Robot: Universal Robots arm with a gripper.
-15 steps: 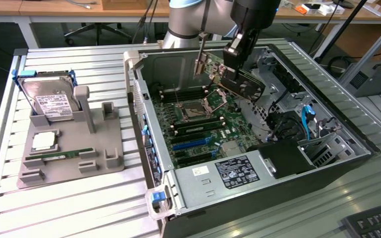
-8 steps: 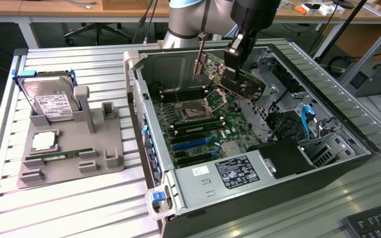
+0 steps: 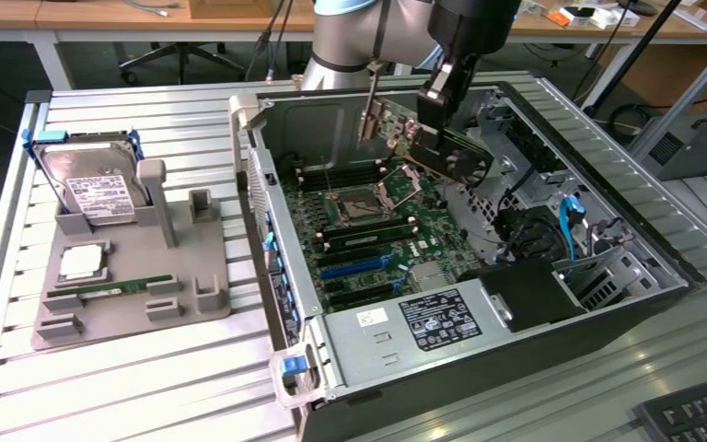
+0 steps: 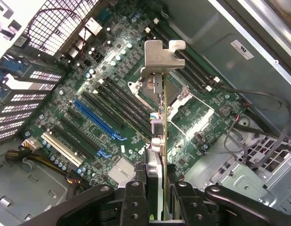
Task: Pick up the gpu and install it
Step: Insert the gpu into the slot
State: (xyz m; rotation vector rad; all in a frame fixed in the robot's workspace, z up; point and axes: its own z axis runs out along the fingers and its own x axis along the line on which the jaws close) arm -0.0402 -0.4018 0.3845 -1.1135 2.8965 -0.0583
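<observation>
The hand (image 4: 157, 190), clamped on one edge of the gpu (image 4: 160, 141), hangs the card edge-on above the motherboard (image 4: 89, 99) inside the open computer case (image 3: 329, 120), toward the desk's (image 3: 144, 387) far edge, seemingly leaving its connector edge free for a slot.

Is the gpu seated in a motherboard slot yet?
No, the gripper holds the gpu in the air above the motherboard, clear of the slots.

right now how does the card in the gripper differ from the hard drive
The card is thin and dark; the hard drive is boxy, silver, white-labelled. The card hangs in the gripper over the case; the hard drive leans in a grey stand outside it. Both are rectangular.
</observation>
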